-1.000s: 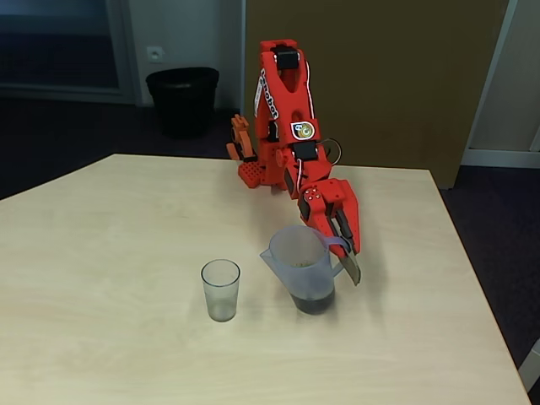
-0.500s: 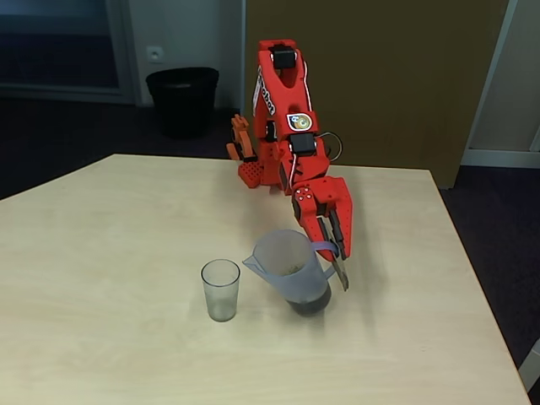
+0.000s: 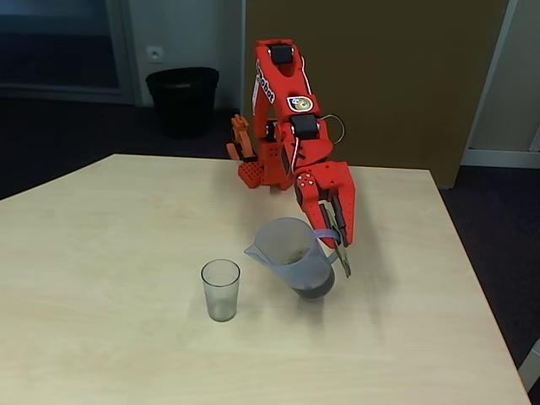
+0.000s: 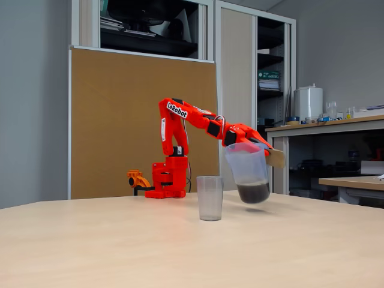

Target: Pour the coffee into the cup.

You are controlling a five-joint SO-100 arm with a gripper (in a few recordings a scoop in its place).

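A translucent jug (image 3: 293, 253) (image 4: 247, 168) with a spout and handle hangs a little above the table, tilted slightly toward the cup. Dark brown coffee (image 3: 314, 289) (image 4: 254, 192) lies shallow in its bottom. My red gripper (image 3: 336, 245) (image 4: 264, 150) is shut on the jug's handle on its right side. The cup (image 3: 220, 289) (image 4: 209, 197), a small clear tumbler, stands upright on the table to the left of the jug in both fixed views, apart from it. The spout points toward the cup.
The light wooden table (image 3: 101, 253) has free room all around the cup. The arm's red base (image 3: 261, 173) (image 4: 168, 186) is at the far edge. A black bin (image 3: 182, 99) stands on the floor behind the table.
The jug has been lifted off the table and shifted slightly left toward the cup, with a small tilt.
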